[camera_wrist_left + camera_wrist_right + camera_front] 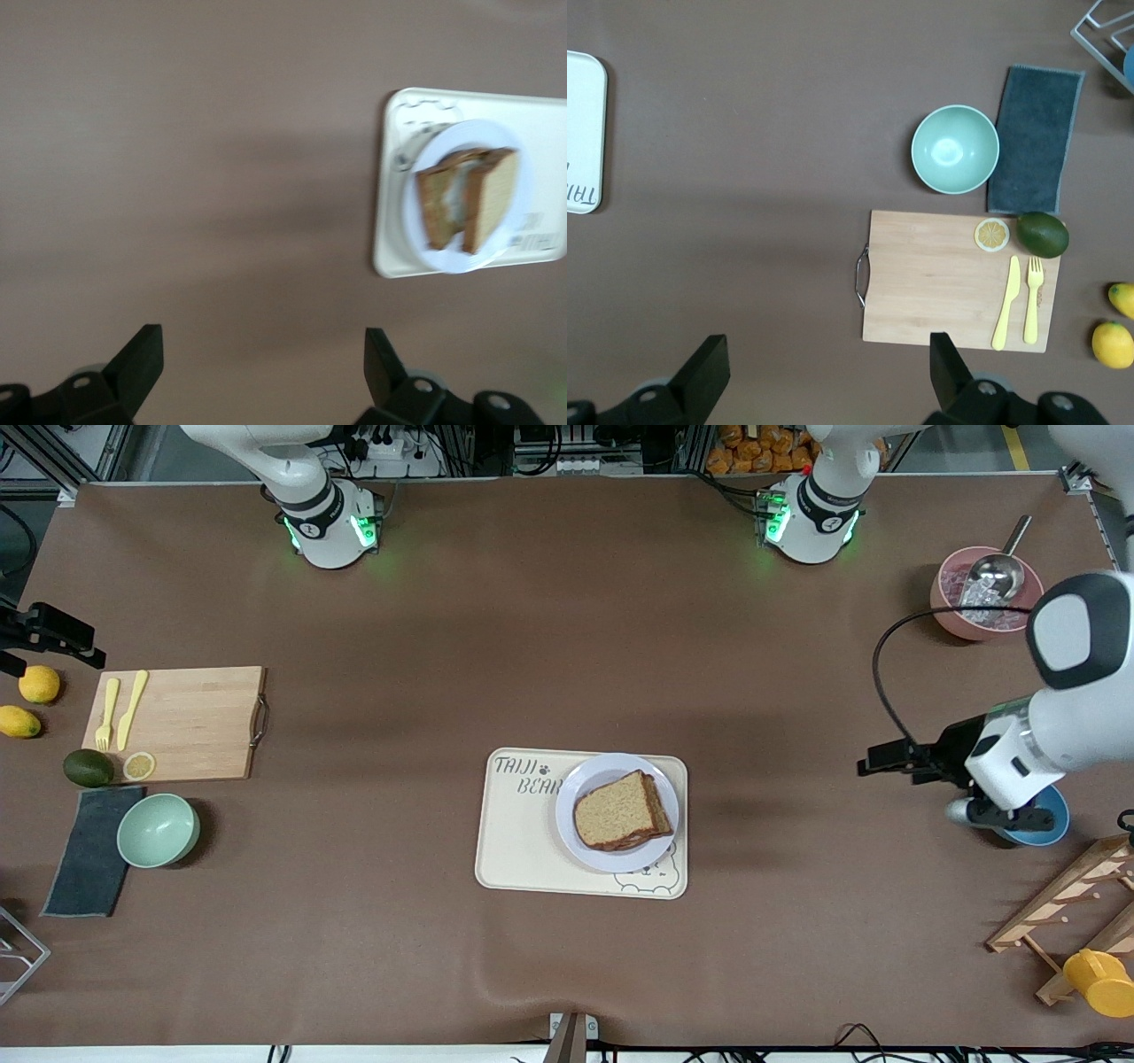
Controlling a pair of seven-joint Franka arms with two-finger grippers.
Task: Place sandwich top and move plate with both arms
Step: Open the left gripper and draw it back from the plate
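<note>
Nearest the front camera we see the brown table cover (pixel 372 921), creased at its near edge, filling almost the whole worktop. Along the top edge we make out aluminium framing, cables and orange packets, all cut off.

Large things next. The cream bear tray (pixel 523 841) sits mid-table, slightly toward the near edge. The wooden cutting board (pixel 190 722) lies near the right arm's end, with a yellow fork and knife, a lemon slice and an avocado (pixel 89 768) at its edge. A dark cloth (pixel 89 850) and green bowl (pixel 158 830) lie nearer the camera than the board.

The plate (pixel 656 810) rests on the tray, at the tray's end toward the left arm. The sandwich top (pixel 616 812) lies on the stack on that plate; the filling is hard to make out.

The left gripper (pixel 263 367) hangs over bare table near the left arm's end, fingers spread wide, holding nothing; it partly hides a blue bowl (pixel 1054 819). The right gripper (pixel 830 367) hangs over table beside the cutting board, likewise released and empty; the front view cuts it off.

A pink bowl (pixel 957 602) with a scoop, a wooden rack and a yellow cup sit at the left arm's end, partly cropped.
</note>
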